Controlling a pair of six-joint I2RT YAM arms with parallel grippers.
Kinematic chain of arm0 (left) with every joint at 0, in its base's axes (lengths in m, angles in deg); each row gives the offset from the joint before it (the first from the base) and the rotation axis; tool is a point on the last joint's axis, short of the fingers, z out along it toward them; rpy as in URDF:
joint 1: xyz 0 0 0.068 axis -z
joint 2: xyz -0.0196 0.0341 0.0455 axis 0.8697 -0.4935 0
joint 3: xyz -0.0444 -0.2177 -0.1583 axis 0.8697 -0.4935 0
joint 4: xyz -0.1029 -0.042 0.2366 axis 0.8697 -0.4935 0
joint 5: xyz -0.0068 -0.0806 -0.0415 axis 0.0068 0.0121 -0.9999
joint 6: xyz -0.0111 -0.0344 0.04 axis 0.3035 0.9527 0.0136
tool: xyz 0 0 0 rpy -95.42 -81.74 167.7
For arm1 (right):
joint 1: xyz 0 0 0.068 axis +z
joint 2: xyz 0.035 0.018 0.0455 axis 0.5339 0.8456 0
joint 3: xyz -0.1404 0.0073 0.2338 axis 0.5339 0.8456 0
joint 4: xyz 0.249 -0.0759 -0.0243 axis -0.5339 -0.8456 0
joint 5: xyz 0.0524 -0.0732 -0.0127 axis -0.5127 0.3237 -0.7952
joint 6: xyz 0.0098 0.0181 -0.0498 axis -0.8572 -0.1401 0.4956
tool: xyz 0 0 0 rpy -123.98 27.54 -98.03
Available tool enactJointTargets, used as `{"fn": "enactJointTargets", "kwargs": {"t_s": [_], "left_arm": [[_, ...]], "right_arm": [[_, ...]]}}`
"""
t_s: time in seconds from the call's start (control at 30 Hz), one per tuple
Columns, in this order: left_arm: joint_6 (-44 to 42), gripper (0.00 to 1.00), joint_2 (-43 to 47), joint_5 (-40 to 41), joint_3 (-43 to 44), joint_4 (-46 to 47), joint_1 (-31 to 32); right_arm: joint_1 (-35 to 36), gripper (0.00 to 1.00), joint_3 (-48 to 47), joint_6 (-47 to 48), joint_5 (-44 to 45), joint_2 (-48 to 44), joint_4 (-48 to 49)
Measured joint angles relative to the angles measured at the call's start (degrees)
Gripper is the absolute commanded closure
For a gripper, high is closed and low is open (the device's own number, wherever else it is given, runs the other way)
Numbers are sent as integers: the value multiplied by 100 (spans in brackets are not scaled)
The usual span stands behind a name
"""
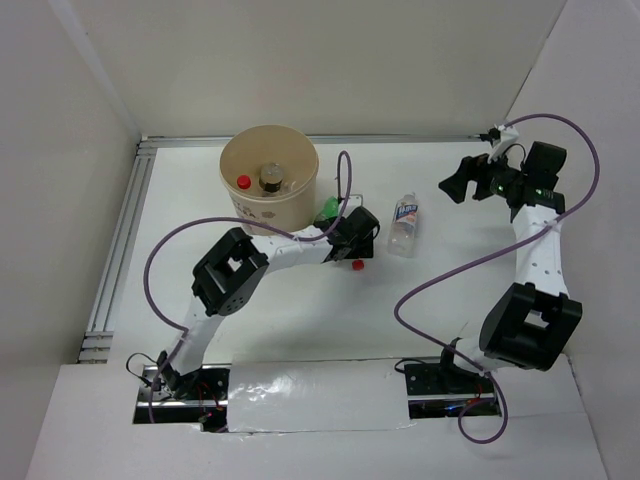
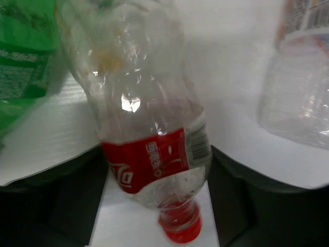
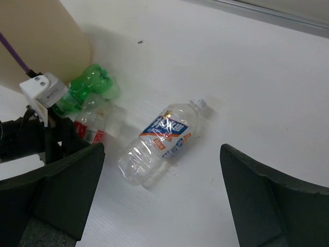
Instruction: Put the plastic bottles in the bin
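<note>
A clear bottle with a red label (image 2: 149, 159) and red cap lies on the table between the fingers of my left gripper (image 2: 154, 154), which is open and close to it on both sides. From above, that left gripper (image 1: 352, 245) sits just right of the tan bin (image 1: 285, 205), and a red cap (image 1: 357, 266) pokes out below it. A green bottle (image 1: 328, 210) lies against the bin. A clear bottle with a white-blue label (image 1: 404, 222) lies further right. My right gripper (image 1: 458, 182) hangs open and empty above the table, looking down at that white-blue bottle (image 3: 162, 139).
Bottles lie inside the bin, one with a red cap (image 1: 243, 182). An aluminium rail (image 1: 125, 230) runs along the table's left edge and white walls close in the sides and back. Purple cables (image 1: 345, 175) loop off both arms.
</note>
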Motion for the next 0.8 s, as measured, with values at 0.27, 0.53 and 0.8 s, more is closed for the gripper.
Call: {"fn": "enactJointTargets", "kwargs": {"t_s": [0.27, 0.53, 0.8], "left_arm": [[-448, 83, 352, -151, -610, 452, 68], [-1530, 85, 2522, -223, -1513, 691, 474], [-2371, 79, 4273, 372, -981, 1305, -90]], "right_arm": [[4, 55, 149, 142, -302, 22, -114], [369, 22, 374, 59, -177, 374, -273], [929, 0, 590, -192, 341, 662, -197]]}}
